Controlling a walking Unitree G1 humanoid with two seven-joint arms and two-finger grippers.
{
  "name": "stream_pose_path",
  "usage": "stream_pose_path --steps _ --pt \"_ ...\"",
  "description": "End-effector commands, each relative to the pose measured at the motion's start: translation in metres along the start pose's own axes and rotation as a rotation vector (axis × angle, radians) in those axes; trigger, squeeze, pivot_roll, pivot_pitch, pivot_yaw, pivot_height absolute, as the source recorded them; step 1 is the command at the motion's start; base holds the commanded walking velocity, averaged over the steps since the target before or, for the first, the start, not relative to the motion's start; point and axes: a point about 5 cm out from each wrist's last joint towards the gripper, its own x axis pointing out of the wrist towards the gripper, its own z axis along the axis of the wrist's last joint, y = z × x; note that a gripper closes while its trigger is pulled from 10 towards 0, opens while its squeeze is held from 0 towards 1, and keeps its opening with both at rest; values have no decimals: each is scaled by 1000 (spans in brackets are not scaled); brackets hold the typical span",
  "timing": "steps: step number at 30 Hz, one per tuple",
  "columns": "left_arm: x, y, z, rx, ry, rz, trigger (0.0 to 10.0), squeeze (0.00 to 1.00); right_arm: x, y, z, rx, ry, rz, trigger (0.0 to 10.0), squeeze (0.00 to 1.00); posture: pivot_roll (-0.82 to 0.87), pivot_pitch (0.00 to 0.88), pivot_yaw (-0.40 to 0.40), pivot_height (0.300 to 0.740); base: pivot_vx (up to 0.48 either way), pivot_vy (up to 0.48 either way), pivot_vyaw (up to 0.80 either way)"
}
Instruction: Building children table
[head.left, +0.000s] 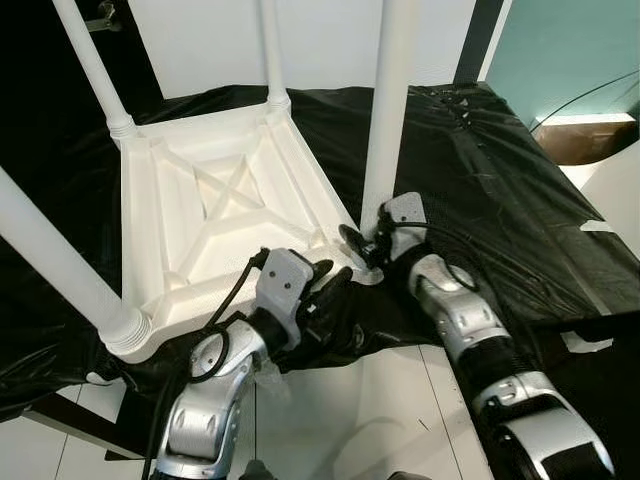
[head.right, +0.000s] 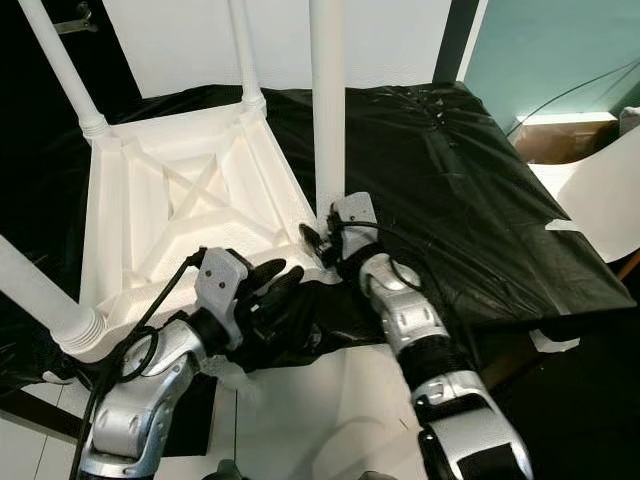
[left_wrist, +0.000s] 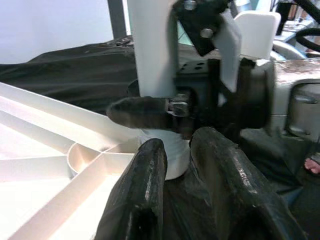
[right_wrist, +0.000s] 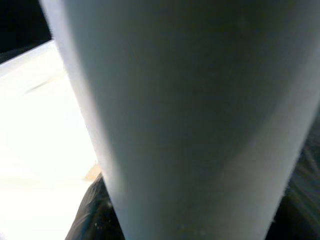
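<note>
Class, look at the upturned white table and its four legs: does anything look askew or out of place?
Nothing stands out. All four legs sit in the corners of the table top, and the right gripper holds the near-right leg at its base.

three of the four white legs (head.left: 390, 110) run off the top edge (the right wrist view's close-up is blurred).

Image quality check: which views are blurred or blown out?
Eye views: sharp, evenly lit, black sheet dark. Left wrist view: soft, own fingers out of focus. Right wrist view: table leg too close, fully blurred; tabletop overexposed.
</note>
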Motion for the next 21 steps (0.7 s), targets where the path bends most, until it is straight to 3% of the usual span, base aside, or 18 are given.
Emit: stream_pose_path --steps 1,5,9,10,11,12,13,18,19,21 --pt "1 10 -1 7 -1 183 10000 0 2 -3 -8 16 61 -85 0 0 87 0 -32 740 0 0 0" --pt "3 12 -3 51 9 198 10000 0 6 5 -10 65 66 -199 0 0 91 0 -31 740 0 0 0" --pt "2 13 -6 35 14 224 10000 0 6 6 -10 64 57 -234 0 0 89 0 -18 740 0 0 0" --pt "2 13 -7 25 13 229 10000 0 6 6 -9 56 46 -241 4196 0 90 0 -19 740 0 0 0" --pt "2 13 -7 25 13 229 10000 0 6 6 -9 56 46 -241 4196 0 90 0 -19 740 0 0 0" --pt "3 13 -7 23 10 233 10000 0 5 5 -8 53 35 -241 8588 0 90 0 -19 740 0 0 0" --pt "3 13 -7 25 7 234 10000 0 5 6 -7 45 25 -236 10000 0 90 0 -18 740 0 0 0" --pt "5 14 -7 38 2 243 10000 0 5 3 -3 64 -20 -222 10000 0 87 0 -19 740 0 0 0" --pt "5 15 -8 42 4 236 10000 0 4 0 -1 73 -35 -199 10000 1000 83 0 -20 740 0 0 0" --pt "5 16 -9 45 8 231 10000 0 2 -5 2 76 -66 -162 10000 1000 81 0 -22 740 0 0 0"
